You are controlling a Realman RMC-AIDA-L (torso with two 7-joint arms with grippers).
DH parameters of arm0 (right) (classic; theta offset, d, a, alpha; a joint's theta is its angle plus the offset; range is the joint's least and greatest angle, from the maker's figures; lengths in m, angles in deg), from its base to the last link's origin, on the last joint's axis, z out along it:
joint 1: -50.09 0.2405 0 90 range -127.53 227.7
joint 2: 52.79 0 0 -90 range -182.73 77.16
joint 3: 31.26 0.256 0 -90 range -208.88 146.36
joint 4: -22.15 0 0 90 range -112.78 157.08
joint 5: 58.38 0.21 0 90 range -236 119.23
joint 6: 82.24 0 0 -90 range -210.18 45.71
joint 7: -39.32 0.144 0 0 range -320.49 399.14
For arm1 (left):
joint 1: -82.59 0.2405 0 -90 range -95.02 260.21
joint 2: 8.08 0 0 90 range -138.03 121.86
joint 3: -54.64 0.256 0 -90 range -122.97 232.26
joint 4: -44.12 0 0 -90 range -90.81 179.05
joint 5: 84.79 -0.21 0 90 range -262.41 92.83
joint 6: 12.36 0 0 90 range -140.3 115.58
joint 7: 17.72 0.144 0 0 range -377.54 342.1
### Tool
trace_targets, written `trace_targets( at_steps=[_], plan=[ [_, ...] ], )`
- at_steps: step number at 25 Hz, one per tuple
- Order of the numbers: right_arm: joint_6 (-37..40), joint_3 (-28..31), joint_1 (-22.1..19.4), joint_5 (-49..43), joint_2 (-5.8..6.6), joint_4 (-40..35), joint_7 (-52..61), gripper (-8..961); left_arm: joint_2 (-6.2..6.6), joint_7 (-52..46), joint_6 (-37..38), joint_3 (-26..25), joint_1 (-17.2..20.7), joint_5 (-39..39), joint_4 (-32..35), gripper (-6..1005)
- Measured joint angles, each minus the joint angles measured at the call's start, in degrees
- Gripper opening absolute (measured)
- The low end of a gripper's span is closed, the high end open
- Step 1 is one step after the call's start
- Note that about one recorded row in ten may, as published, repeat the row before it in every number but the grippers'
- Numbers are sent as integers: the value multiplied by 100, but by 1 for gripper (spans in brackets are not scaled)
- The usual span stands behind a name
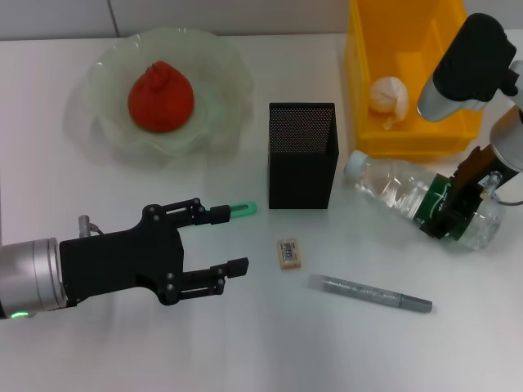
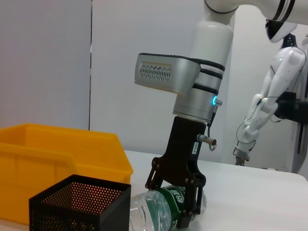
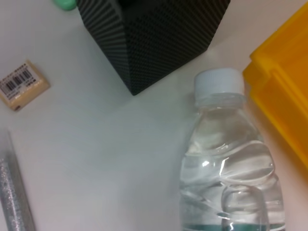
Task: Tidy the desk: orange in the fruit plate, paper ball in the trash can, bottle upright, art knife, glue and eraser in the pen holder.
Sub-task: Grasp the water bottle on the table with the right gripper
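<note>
The bottle (image 1: 413,189) lies on its side on the white desk (image 1: 163,343), white cap pointing toward the black mesh pen holder (image 1: 301,153) and its body just in front of the yellow trash can (image 1: 409,73). Our right gripper (image 1: 445,214) straddles it at the green label, jaws closed down on either side of the body, as the left wrist view shows. To stand it up well, we should keep the grasp firm near the label, lift slightly so the base clears the desk, and swing the cap upward away from the pen holder, which stands close enough to be knocked. We judge the clear plastic thin and slippery, so squeezing too hard may buckle it and too lightly may let it roll. Set the base flat before we let go. Beyond the bottle, the eraser (image 1: 289,252) and the grey stick (image 1: 372,293), which may be the glue or the knife, lie in front of the holder, and a green-tipped item (image 1: 242,210) lies beside our left gripper (image 1: 241,241), which hovers with jaws apart. The orange (image 1: 160,98) already sits in the fruit plate (image 1: 98,73) and the paper ball (image 1: 388,96) in the trash can.
</note>
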Motion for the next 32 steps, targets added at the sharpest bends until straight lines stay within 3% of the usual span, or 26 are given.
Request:
trace_targets(
  at_steps=[21,32],
  plan=[
    [32,-70,-112,8,-17,-110,99,770,0,0,-1,0,60,-1,0,722],
    [80,-13,-756,668,3,-735,20,765,0,0,12,0,70,-1,0,721]
  ],
)
